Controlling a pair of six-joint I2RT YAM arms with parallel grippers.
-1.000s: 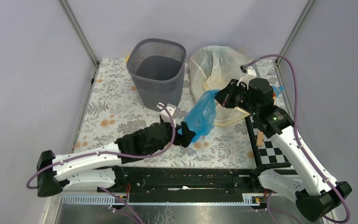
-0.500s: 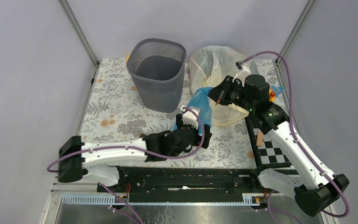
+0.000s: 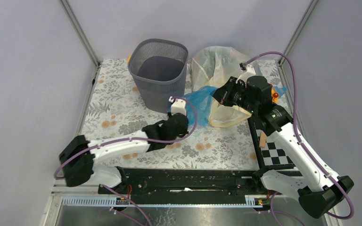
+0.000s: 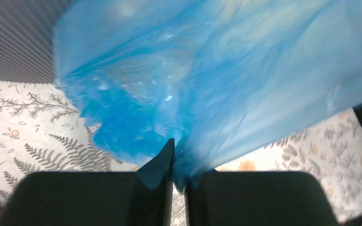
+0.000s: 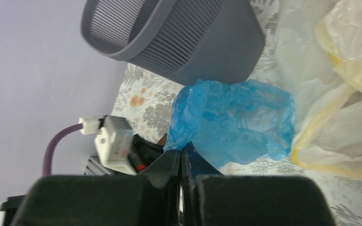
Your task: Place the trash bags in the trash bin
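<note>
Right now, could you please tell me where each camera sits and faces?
Top external: fixed above and behind the bases, looking down on the table; left arm and right arm show.
Left wrist: on the left arm, facing the blue bag pinched in the left gripper.
Right wrist: on the right arm, facing the trash bin past the right gripper, shut on the bag's edge.
Shared: all three show bag and bin.

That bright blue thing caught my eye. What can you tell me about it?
The blue bag is thin, crinkled, see-through plastic film, bunched up and empty-looking. It stretches between the two arms: the left fingers are closed on one fold and the right fingers pinch another edge. It is outside the grey mesh trash bin, close beside its wall, with a pale yellowish bag behind it.
</note>
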